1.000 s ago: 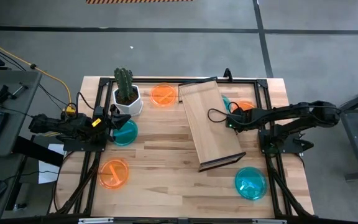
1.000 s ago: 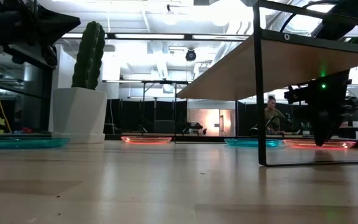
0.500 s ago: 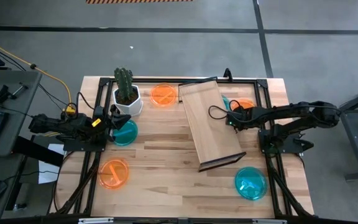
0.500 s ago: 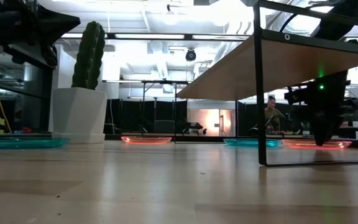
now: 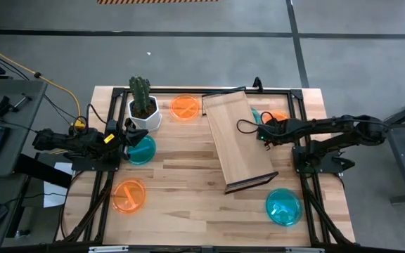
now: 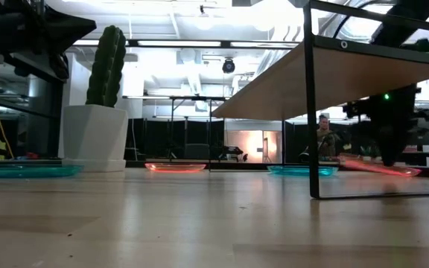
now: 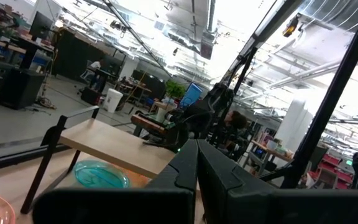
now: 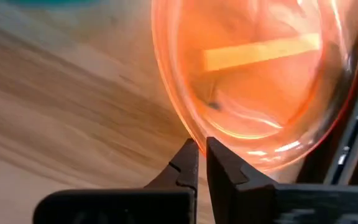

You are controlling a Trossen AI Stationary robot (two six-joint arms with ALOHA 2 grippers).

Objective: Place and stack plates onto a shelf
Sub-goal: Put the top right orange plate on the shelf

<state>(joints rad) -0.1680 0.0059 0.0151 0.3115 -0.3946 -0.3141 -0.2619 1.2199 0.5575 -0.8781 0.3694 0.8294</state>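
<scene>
One orange plate is the item in hand: we find it pinched at its rim by the right gripper, whose fingers are clamped on the thin edge. It sits near the table's far right corner, just beside the shelf, and in the low view the orange plate is tilted, one side lifted off the wood. We judge it light, thin and fairly stiff, with a glossy surface that may slip in a narrow pinch; the rim is the only practical hold, and a deeper bite would steady it.

Being round, it has no long axis of its own. Its face tilts up toward the shelf side. The shelf is the long item: its plank runs from the far edge toward the near edge, skewed slightly toward the right edge, and its top carries no plate.

Other plates lie flat on the table: a teal plate partly hidden by the shelf at the far edge, an orange plate at the far edge, a teal plate by the left edge, an orange plate toward the near left corner and a teal plate at the near right corner. A cactus pot stands at the far left.

The left gripper waits over the left edge, fingers together and holding nothing.
</scene>
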